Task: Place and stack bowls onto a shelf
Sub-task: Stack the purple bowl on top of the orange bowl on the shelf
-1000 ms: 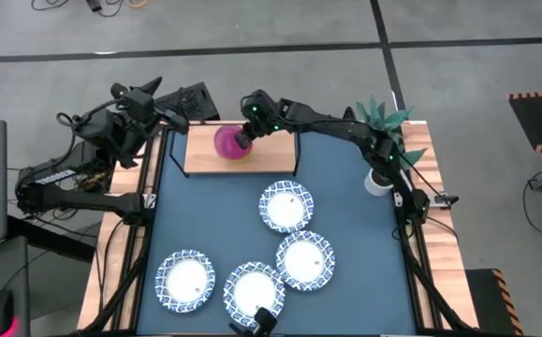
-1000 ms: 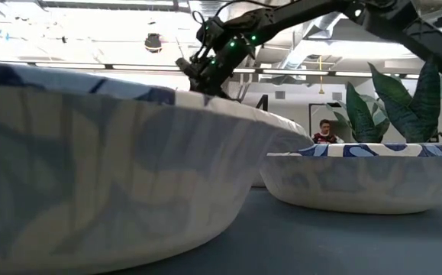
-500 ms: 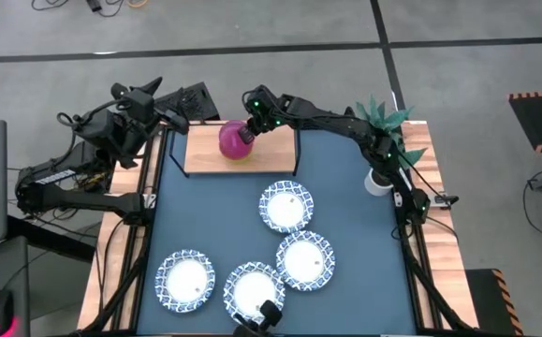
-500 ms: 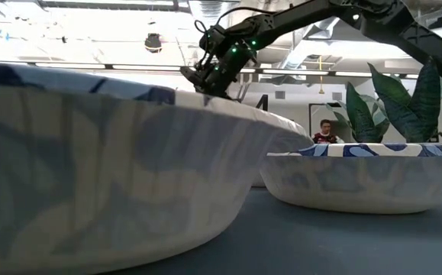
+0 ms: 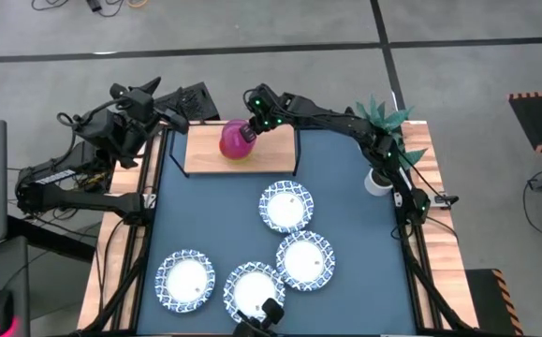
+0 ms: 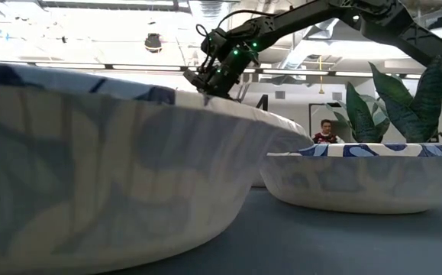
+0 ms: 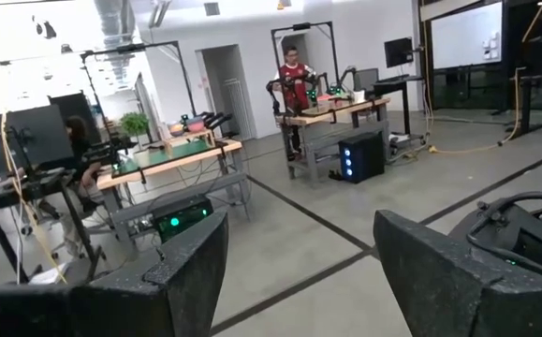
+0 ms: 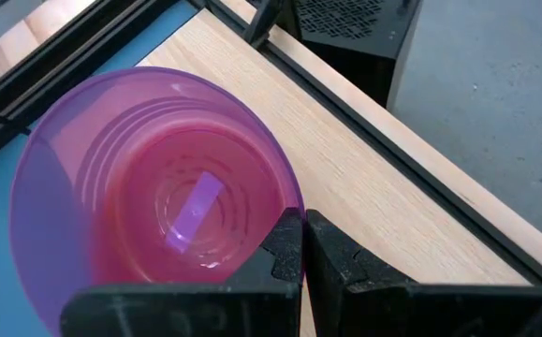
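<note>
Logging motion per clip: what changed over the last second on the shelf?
The right claw, shut on the magenta bowl's rim, drew back slightly toward the shelf's right side, and the bowl shifted a little with it. The four white bowls and the left claw, parked off the table, stayed put.

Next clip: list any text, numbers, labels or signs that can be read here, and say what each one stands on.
"4": a dark numeral in the room behind the table, seen in the low view just above a bowl rim.
Nothing is printed on the magenta bowl, the shelf or the white bowls.
The screen in the left wrist view is too small to read.
</note>
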`<state>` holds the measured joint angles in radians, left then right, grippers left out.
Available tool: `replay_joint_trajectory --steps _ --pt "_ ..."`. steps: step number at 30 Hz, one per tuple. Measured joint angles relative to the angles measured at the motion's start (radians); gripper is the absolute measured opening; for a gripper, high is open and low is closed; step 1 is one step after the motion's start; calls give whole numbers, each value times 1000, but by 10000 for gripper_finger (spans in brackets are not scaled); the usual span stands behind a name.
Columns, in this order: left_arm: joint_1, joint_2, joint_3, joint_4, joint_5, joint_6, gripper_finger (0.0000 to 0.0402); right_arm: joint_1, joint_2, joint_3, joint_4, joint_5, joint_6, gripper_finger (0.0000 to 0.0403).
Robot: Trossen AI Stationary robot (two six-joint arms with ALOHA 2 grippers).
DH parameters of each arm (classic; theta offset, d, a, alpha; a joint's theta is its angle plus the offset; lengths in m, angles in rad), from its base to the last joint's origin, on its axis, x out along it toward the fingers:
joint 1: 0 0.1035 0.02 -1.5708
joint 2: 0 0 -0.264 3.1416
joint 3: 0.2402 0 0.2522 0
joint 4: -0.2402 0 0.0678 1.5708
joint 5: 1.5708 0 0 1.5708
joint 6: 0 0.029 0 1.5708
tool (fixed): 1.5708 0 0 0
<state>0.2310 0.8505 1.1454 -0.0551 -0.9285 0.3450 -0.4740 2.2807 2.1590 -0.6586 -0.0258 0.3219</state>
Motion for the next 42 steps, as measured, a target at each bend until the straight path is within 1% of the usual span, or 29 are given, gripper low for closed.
replay_joint_trajectory --steps 7,9,14,21,27,31,36,37,39,42 --pt "0 0 0 0 0 -15 255 -6 0 0 12 -2 3 23" --pt "0 0 0 0 0 -16 255 -3 14 0 34 -6 4 23" --pt "0 0 0 0 -1 -16 255 -6 45 -2 26 -32 11 23" --pt "0 0 0 0 -9 14 255 -6 48 -1 41 -29 21 26" --pt "0 0 0 0 -11 14 255 -6 48 -1 36 -29 22 84" --pt "0 0 0 0 -11 14 255 -6 48 -1 28 -36 22 113" --pt "0 0 0 -15 -21 14 255 -6 7 -1 23 -106 21 136" --pt "0 0 0 -19 -24 12 255 -6 -15 -1 6 -104 18 137" --pt "0 0 0 -27 -25 3 255 1 -51 1 -15 -64 1 132" --pt "0 0 0 -48 -27 -27 255 16 -83 3 -90 48 -41 103"
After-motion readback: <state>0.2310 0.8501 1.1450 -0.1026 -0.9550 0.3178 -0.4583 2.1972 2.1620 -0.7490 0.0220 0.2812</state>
